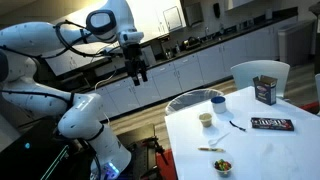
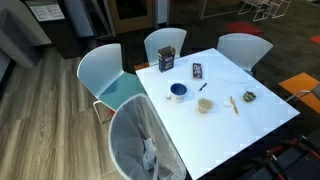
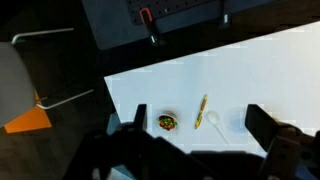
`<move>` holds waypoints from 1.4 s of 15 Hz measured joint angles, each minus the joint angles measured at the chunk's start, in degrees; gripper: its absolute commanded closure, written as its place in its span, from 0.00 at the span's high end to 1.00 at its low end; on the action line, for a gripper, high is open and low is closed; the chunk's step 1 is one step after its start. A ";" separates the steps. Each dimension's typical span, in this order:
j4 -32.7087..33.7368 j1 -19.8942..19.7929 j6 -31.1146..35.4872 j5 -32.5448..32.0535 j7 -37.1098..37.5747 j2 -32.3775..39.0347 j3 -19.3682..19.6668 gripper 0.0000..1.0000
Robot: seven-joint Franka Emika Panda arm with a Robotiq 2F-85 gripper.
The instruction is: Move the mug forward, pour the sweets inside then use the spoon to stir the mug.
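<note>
dim room, glaring white table [image 2: 250, 115], soft blurry frames.

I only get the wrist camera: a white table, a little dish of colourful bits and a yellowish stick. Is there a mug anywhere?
Observer: Yes, a blue mug stands farther in on the table, mostly hidden behind the gripper in your picture.
Operator: Is there a spoon for it?
Observer: A white spoon lies flat on the table, apart from the mug.
Operator: And where is the claw itself?
Observer: The gripper hangs open, high up and off to the side of the table, holding nothing.
</note>
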State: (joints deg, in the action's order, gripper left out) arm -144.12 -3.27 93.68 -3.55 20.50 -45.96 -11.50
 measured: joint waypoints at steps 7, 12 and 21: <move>0.00 0.00 0.00 0.00 0.00 0.00 0.00 1.00; -0.04 -0.56 10.95 1.68 4.47 2.36 1.16 1.00; 8.75 1.40 33.49 11.81 -5.41 29.52 8.92 1.00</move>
State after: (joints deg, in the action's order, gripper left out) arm -135.37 -1.87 127.18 8.26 15.09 -16.44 -2.58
